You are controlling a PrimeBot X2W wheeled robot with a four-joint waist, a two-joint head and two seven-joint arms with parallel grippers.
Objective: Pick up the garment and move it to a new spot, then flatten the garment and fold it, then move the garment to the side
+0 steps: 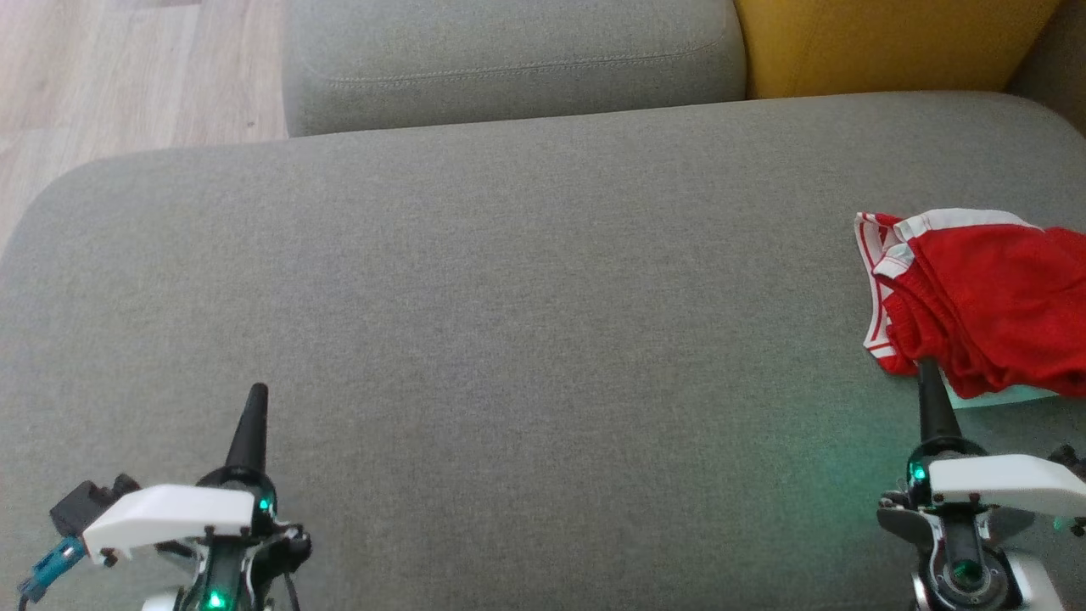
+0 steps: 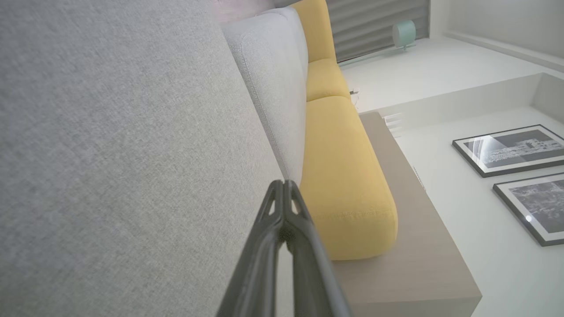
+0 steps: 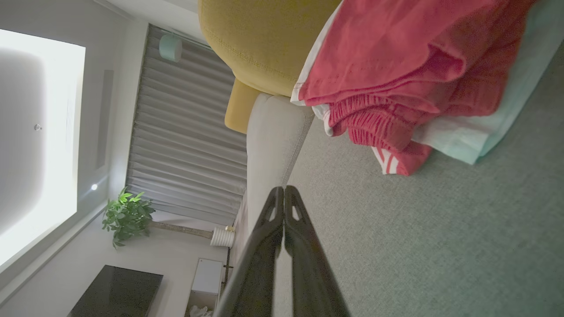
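The garment (image 1: 984, 297) is a pair of red shorts with white trim, lying folded at the right edge of the grey sofa seat (image 1: 526, 322). A pale mint cloth (image 1: 1001, 395) peeks out under it. In the right wrist view the garment (image 3: 396, 66) lies folded at the top right, ahead of the fingers. My right gripper (image 1: 926, 367) is shut and empty, its tip at the garment's near edge; whether it touches the fabric I cannot tell. At the lower left my left gripper (image 1: 257, 392) is shut and empty over bare seat, far from the garment. Both wrist views show fingertips pressed together: left gripper (image 2: 284, 184), right gripper (image 3: 282, 190).
A grey back cushion (image 1: 509, 59) and a yellow cushion (image 1: 882, 42) run along the far side of the seat. Wooden floor (image 1: 110, 76) shows at the upper left, past the seat's rounded corner.
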